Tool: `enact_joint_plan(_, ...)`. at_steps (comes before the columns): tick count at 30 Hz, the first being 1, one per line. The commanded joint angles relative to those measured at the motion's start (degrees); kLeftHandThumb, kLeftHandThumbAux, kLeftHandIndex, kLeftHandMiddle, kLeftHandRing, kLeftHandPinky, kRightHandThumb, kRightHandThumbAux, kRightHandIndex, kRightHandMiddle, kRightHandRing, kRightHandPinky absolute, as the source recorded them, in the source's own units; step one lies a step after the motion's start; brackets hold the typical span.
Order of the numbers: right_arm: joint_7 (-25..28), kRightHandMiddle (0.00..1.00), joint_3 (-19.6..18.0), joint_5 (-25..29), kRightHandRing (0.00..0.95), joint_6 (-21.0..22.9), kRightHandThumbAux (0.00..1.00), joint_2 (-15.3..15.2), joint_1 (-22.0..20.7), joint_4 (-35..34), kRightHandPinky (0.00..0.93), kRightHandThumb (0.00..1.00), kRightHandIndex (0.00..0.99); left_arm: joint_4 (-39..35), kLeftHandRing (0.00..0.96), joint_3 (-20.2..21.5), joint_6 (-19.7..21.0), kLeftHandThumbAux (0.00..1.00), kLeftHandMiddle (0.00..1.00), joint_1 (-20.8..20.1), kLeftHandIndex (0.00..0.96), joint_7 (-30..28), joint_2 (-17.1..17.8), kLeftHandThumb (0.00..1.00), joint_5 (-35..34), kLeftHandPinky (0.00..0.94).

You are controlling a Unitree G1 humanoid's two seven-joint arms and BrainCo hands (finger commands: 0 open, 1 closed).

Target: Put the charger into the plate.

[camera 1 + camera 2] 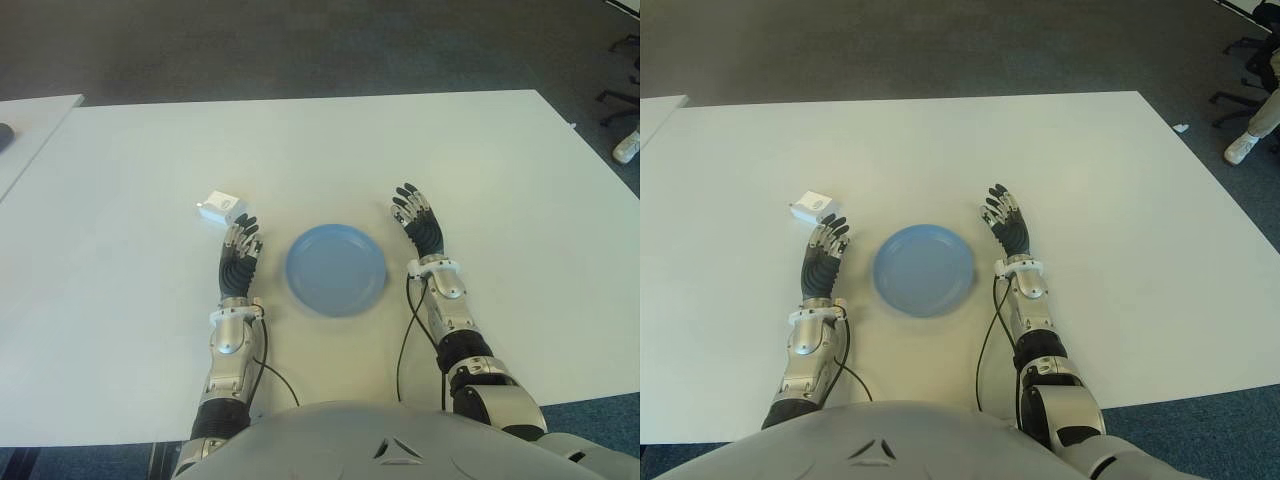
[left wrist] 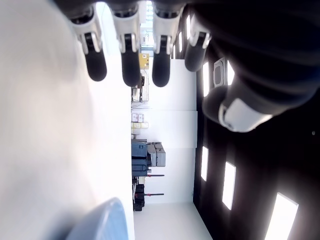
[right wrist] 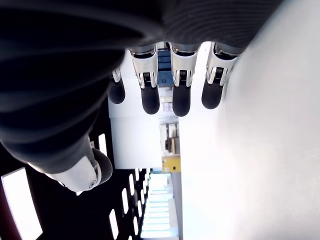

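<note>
Left hand (image 1: pixel 240 252) sits left of centre, fingers extended and empty, tips just short of the white charger (image 1: pixel 221 209) on the table (image 1: pixel 300 150); right hand (image 1: pixel 420 224), likewise spread and empty, shows right of the blue plate (image 1: pixel 336 270) at centre frame

Left hand (image 2: pixel 150 50), fingers (image 2: pixel 129 65) extended, above table (image 2: pixel 45 150) near plate (image 2: pixel 102 225).

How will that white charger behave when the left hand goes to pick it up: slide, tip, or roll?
The charger looks like a small rigid block lying flat, so it probably won't roll or tip. Its smooth white casing on the bare table may let it skid if nudged. It seems light for the open left hand, just short of it beside the plate.
</note>
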Motion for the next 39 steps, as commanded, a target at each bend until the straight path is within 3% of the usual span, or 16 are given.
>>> enact_joint_plan(1, -0.2, 0.147, 0.0, -0.4, 0.143, 5.3, 0.661, 0.6, 4.9, 6.5, 0.183, 0.303, 0.101, 0.3, 0.182, -0.2, 0.7, 0.579, 0.188, 0.7, 0.148, -0.6, 0.0, 0.315, -0.1, 0.187)
enact_joint_plan(14, -0.3, 0.152, 0.0, -0.5, 0.142, 4.6, 0.669, 0.7, 4.7, 7.3, 0.160, 0.304, 0.090, -1.7, 0.177, -0.2, 0.6, 0.551, 0.183, 1.0, 0.146, 1.5, 0.3, 0.300, 2.6, 0.189)
enact_joint_plan(18, -0.4, 0.151, -0.1, -0.4, 0.142, 4.6, 0.671, 0.8, 4.6, 7.5, 0.170, 0.309, 0.090, -4.4, 0.160, -0.8, -0.6, 0.539, 0.169, 2.0, 0.140, 4.1, 1.0, 0.294, 7.7, 0.172)
enact_joint_plan(22, -0.4, 0.153, -0.1, -0.5, 0.151, 4.7, 0.668, 0.8, 4.4, 7.8, 0.194, 0.306, 0.094, -7.7, 0.138, -1.5, -2.1, 0.521, 0.149, 3.5, 0.137, 10.4, 3.7, 0.257, 19.4, 0.154)
enact_joint_plan(28, -0.4, 0.151, -0.1, -0.5, 0.149, 4.6, 0.670, 0.8, 4.3, 8.3, 0.172, 0.307, 0.095, -9.9, 0.132, -2.2, -3.1, 0.499, 0.130, 3.6, 0.133, 18.3, 6.8, 0.228, 30.3, 0.175)
enact_joint_plan(34, -0.8, 0.149, 0.0, -0.8, 0.148, 4.0, 0.674, 0.8, 4.0, 9.3, 0.195, 0.302, 0.097, -13.8, 0.137, -3.1, -0.5, 0.488, 0.121, 3.1, 0.109, 25.8, 11.9, 0.200, 43.2, 0.175)
enact_joint_plan(39, -0.9, 0.150, 0.0, -0.8, 0.155, 3.8, 0.676, 0.9, 3.6, 10.1, 0.203, 0.296, 0.098, -15.2, 0.127, -4.1, 1.6, 0.461, 0.116, 2.3, 0.098, 28.5, 14.4, 0.199, 47.6, 0.138)
